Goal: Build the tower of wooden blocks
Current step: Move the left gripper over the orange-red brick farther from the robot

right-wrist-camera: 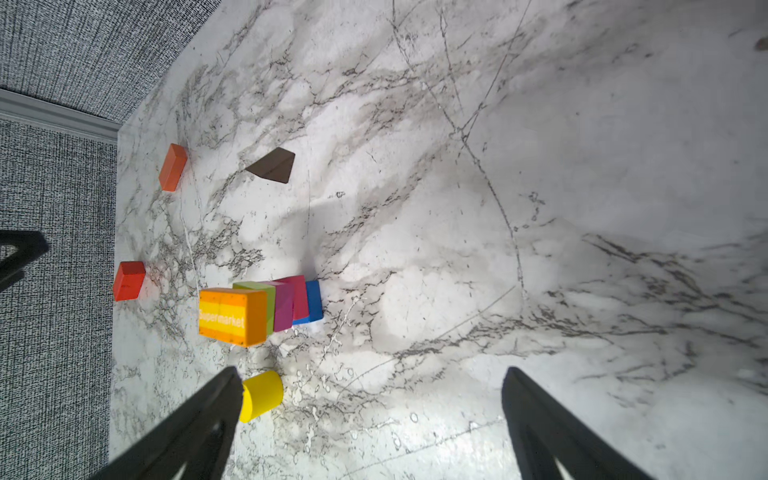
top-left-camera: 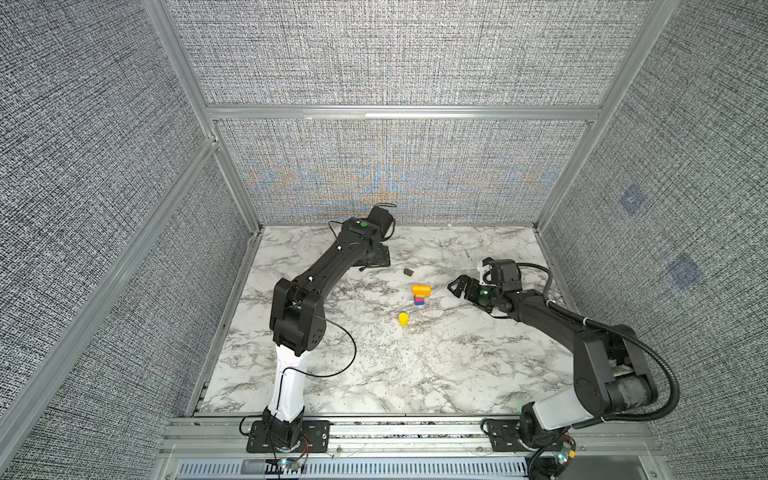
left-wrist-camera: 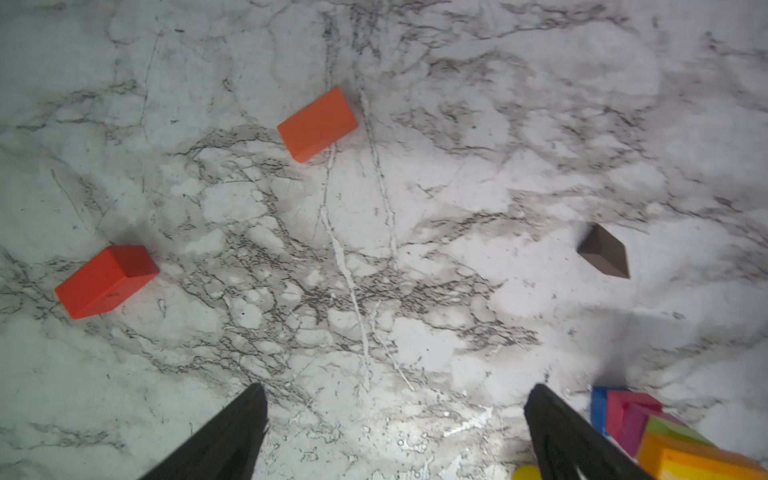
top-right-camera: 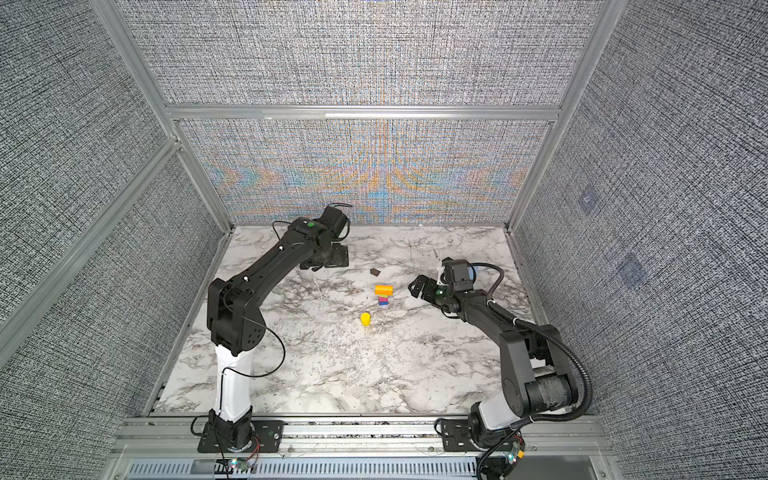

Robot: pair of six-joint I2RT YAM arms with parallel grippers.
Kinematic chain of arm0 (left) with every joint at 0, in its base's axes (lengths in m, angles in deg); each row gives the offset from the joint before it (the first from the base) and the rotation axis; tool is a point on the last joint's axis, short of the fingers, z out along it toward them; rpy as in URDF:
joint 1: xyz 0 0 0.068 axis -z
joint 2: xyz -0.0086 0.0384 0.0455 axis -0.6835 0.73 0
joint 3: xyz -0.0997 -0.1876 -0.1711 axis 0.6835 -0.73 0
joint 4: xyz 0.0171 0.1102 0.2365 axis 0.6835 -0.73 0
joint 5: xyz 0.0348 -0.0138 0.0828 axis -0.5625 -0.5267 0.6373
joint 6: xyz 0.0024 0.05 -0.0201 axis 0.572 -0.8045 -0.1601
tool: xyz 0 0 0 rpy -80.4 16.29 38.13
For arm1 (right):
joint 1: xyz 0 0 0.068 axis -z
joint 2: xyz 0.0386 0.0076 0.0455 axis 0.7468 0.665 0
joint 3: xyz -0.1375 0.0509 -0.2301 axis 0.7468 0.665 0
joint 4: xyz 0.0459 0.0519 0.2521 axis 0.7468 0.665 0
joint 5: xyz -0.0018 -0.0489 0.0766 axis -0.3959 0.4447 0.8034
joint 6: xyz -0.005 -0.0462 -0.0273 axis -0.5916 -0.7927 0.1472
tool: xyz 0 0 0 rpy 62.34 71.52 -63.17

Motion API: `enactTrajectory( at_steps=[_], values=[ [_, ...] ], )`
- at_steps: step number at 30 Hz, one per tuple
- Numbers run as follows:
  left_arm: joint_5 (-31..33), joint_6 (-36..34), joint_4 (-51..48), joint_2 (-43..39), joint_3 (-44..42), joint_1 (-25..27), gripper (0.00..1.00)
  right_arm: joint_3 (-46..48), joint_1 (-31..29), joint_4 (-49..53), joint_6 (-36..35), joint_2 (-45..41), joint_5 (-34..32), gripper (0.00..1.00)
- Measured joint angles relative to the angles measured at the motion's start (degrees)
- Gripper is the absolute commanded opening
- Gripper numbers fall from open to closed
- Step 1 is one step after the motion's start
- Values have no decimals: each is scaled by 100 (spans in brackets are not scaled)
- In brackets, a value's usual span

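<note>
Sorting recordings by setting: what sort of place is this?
Probably a lab robot cell: two robot arms bolted to a metal rail, grey fabric walls in aluminium framing, and a marble-patterned table holding small wood blocks.

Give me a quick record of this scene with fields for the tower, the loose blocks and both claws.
tower: blue block at base, pink and green layers between, orange block on top
loose blocks: yellow cylinder, dark brown block, orange slab, red block
surface: marble table
left claw: open, empty
right claw: open, empty
</note>
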Motion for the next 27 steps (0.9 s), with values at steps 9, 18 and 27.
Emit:
enactTrajectory(
  at_steps=[9, 18, 27],
  values=[
    [-330, 175, 466, 894, 592, -734, 99, -52, -61, -247, 151, 201, -7, 99],
    [-691, 205, 284, 2505, 2555, -1340, 91, -72, -144, -457, 166, 361, -13, 99],
    [-898, 219, 197, 2942, 2761, -1513, 91, -116, -142, -544, 164, 474, 2, 99]
  ],
)
